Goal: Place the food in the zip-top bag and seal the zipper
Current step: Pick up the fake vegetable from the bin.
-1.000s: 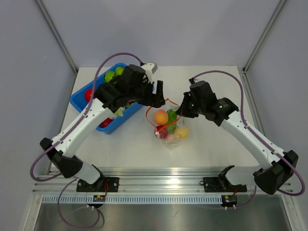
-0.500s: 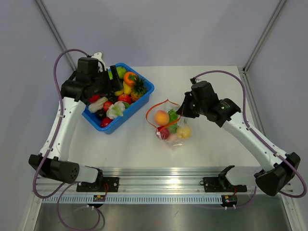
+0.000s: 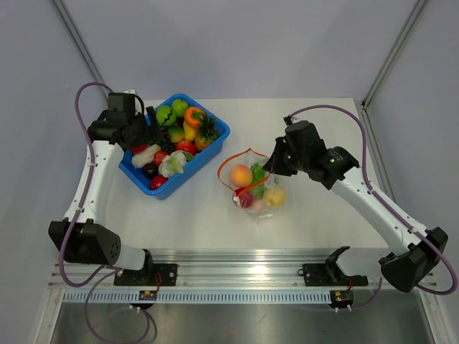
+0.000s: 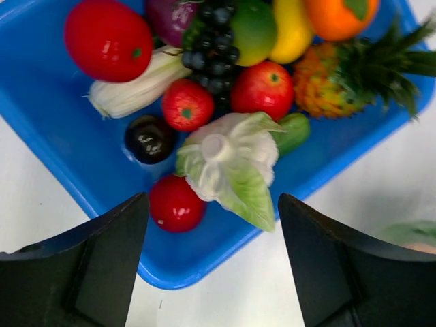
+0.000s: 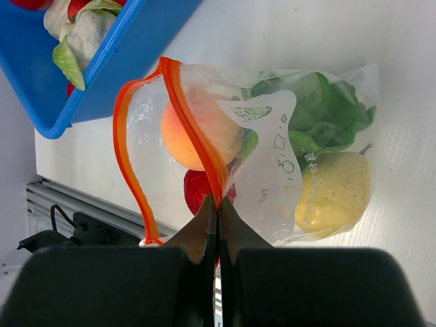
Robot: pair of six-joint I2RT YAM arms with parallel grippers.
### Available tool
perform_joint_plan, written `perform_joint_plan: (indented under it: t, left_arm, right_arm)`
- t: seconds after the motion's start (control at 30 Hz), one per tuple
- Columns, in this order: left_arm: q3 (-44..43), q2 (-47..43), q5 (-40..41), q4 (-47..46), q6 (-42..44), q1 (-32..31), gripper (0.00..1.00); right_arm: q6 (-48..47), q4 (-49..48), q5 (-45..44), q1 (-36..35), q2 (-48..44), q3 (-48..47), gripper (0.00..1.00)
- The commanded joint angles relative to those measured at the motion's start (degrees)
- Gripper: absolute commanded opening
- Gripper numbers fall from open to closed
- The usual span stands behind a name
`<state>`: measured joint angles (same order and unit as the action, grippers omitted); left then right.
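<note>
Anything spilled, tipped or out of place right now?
Nothing stands out. All toy food sits in the blue plastic bin or the clear zip-top bag. The shut right tool pinches the bag's red-orange zipper strip; the open left tool hovers over the bin.

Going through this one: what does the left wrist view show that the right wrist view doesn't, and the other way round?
Only the left wrist view: the left gripper, open and empty above the bin's load, including a pineapple, dark grapes and a big red tomato.
Only the right wrist view: the right gripper shut on the zipper of the zip-top bag, which holds a peach, a yellow pear and green leaves.
Both: the blue bin, the pale lettuce in it, and the white table.
</note>
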<state>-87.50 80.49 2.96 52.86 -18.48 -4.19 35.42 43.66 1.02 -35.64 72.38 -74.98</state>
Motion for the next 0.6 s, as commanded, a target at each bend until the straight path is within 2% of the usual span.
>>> perform_joint_plan:
  t: [0.0,0.17,0.43,0.57]
  left_arm:
    - [0.76,4.05,5.74,-4.34,-0.75,2.15,0.86]
    - [-0.12,10.02,3.80,-7.94,-5.59,6.03,0.93]
    - [-2.68,15.84,9.69,-9.09,-14.82,8.31,0.99]
    - [-0.56,16.80,5.40,-13.65,-17.82,9.98,0.99]
  right_arm:
    - [0.26,-1.91,-0.66,-0.84,-1.71,-0.69,0.00]
    - [0.09,-1.74,-0.66,-0.84,-1.71,-0.69,0.00]
    - [0.00,-1.91,-0.66,-0.84,-1.01,-0.69,0.00]
    - [-0.35,-2.00,-0.40,-0.84,-0.05,-1.31,0.00]
